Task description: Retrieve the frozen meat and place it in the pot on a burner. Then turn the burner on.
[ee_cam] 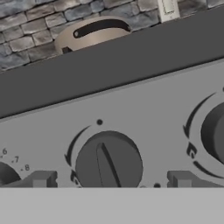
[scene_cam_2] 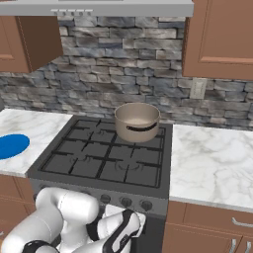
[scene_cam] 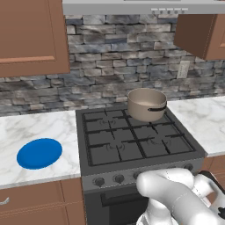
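The gripper (ee_cam: pixel 109 179) is held wide open with nothing in it, its two fingertips (ee_cam: pixel 41 179) set either side of a dark knob (ee_cam: pixel 108 162) on the stove's grey front panel (ee_cam: pixel 131 105). A second knob (ee_cam: pixel 215 133) is seen just beyond the right fingertip, and a numbered dial (ee_cam: pixel 6 171) beyond the left. Farther off, past the panel's top edge, the pot (scene_cam: pixel 146 104) is seen standing on the back right burner (scene_cam: pixel 151 117). The meat cannot be made out. Well off to the left, a blue plate (scene_cam: pixel 39 153) lies on the counter (scene_cam: pixel 30 132).
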Controlling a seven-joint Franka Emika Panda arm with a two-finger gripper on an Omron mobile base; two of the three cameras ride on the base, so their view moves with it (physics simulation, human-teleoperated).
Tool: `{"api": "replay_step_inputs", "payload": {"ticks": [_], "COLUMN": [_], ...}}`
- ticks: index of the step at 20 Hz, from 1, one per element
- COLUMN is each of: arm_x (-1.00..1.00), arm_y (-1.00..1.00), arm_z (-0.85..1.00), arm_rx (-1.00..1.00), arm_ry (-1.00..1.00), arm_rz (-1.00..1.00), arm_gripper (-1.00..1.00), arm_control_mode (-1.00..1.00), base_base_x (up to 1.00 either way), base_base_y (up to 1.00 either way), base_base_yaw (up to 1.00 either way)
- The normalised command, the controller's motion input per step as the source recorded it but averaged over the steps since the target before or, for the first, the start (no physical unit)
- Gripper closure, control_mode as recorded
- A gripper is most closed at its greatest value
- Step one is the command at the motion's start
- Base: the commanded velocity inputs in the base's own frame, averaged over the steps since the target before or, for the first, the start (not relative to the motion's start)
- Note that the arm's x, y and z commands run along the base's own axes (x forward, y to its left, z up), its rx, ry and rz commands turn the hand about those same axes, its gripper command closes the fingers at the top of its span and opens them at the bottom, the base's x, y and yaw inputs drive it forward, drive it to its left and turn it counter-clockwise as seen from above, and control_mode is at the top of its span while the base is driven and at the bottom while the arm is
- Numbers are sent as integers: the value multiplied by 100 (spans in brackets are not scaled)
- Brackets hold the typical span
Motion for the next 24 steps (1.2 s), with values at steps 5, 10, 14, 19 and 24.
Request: {"api": "replay_step_inputs", "payload": {"ticks": [5,10,14,19,24], "arm_x": [6,12,17,19,1], "arm_y": [0,0,0,0,0], "arm_z": [0,1,0,0,0], "arm_rx": [-5,-4,-1,0,0], "arm_ry": [-2,0,0,0,0], "arm_rz": [0,0,0,0,0], "arm_gripper": [-100,-100,-100,-100,-100], "arm_control_mode": [-100,-100,-100,-100,-100], "base_base_x": [0,0,0,0,0], "base_base_y": [0,0,0,0,0], "base_base_yaw": [0,0,0,0,0]}}
